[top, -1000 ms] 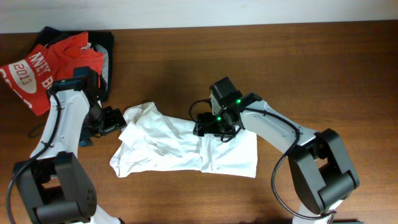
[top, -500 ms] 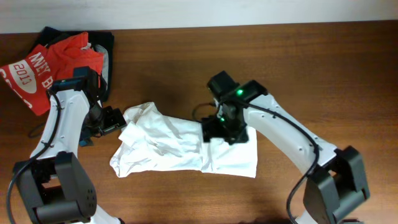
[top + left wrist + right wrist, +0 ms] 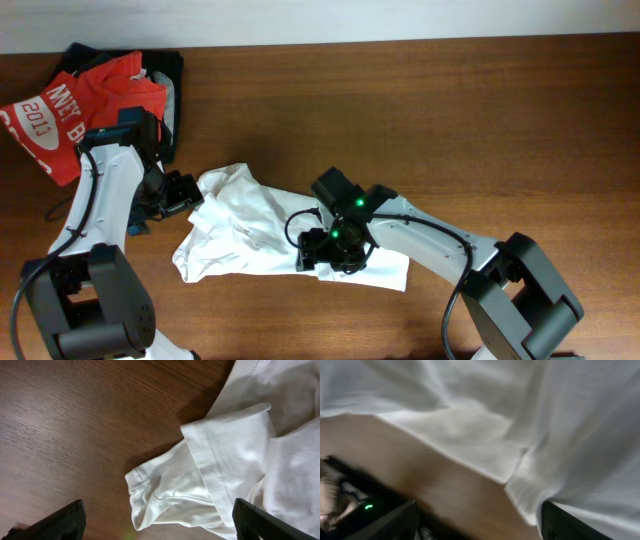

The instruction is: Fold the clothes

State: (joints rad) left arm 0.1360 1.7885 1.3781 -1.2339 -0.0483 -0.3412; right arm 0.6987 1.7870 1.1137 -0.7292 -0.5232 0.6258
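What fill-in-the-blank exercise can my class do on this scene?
1. The crumpled T-shirt on the table is ____ in colour.
2. The red shirt bears the number ____.
3. The left gripper has its jaws ____ over a sleeve.
Missing words: white; 2013; open.

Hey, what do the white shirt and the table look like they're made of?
White shirt: thin, matte cloth, probably cotton; it creases softly and has stitched hems.
Table: brown wood or wood-look laminate with a slight sheen; grain lines run across it.
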